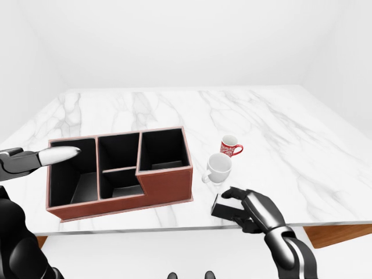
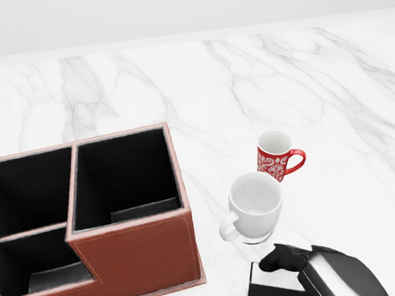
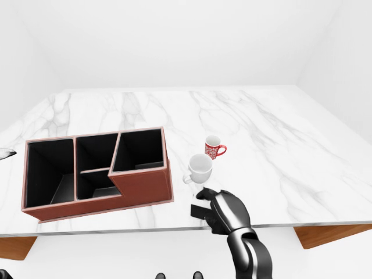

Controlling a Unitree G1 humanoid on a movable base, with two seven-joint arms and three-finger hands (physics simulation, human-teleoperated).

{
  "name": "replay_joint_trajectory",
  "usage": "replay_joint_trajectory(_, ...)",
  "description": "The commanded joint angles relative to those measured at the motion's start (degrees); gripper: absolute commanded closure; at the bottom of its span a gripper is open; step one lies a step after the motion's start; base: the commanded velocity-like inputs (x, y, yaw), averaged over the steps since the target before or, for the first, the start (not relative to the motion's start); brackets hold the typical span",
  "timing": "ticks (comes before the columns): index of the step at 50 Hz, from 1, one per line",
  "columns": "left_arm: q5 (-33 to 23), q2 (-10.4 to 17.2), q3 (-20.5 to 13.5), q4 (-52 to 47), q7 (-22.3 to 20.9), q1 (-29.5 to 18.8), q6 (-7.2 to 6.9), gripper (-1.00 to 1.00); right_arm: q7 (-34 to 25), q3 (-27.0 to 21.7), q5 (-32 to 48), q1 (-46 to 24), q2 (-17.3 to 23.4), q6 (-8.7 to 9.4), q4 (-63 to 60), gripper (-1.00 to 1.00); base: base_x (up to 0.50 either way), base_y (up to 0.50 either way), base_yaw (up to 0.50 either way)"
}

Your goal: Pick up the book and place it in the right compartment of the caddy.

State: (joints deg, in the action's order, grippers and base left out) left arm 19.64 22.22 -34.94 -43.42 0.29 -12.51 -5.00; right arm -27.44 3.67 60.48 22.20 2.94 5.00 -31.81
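The black book (image 2: 264,295) lies flat near the table's lower edge, just right of the caddy. My right hand (image 2: 285,258) rests on it, and its black fingers (image 1: 233,195) curl down over the book's far edge. The thumb is hidden. The red-brown caddy (image 2: 134,252) has black insides, and its right compartment (image 2: 124,175) stands open to the left of the book. My left arm (image 1: 55,154) reaches in at the left edge of the left-eye view, over the caddy's left end, but its fingers do not show clearly.
A white mug (image 2: 255,202) stands just above the book, close to my right fingers. A red patterned mug (image 2: 276,155) sits beyond it. The marble table (image 1: 279,133) stretches wide to the right, and its near edge (image 1: 325,223) runs right below the book.
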Motion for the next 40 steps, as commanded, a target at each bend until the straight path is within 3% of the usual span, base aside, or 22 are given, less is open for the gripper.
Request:
replay_joint_trajectory(1,0.43,0.27,-0.44,-0.19,0.06,-0.30,0.00,-1.00,0.26,-0.04,0.53,-0.32,-0.19,0.00,1.99,1.00,0.00,0.00,0.00)
replay_joint_trajectory(28,1.16,0.95,-0.62,0.43,0.53,-0.43,0.00,-1.00,-5.85,-0.77,3.14,-4.78,-1.00,0.00,-4.64,1.00,0.00,0.00,0.00)
replay_joint_trajectory(36,1.03,0.94,-0.65,0.51,0.39,-0.51,0.00,-1.00,-12.56,1.29,6.65,-7.10,-2.23,0.00,-13.07,1.00,0.00,0.00,0.00)
replay_joint_trajectory(40,1.30,1.12,-0.81,0.40,0.57,-0.61,0.00,-1.00,-12.56,1.27,8.41,-8.94,-2.66,0.00,-16.31,1.00,0.00,0.00,0.00)
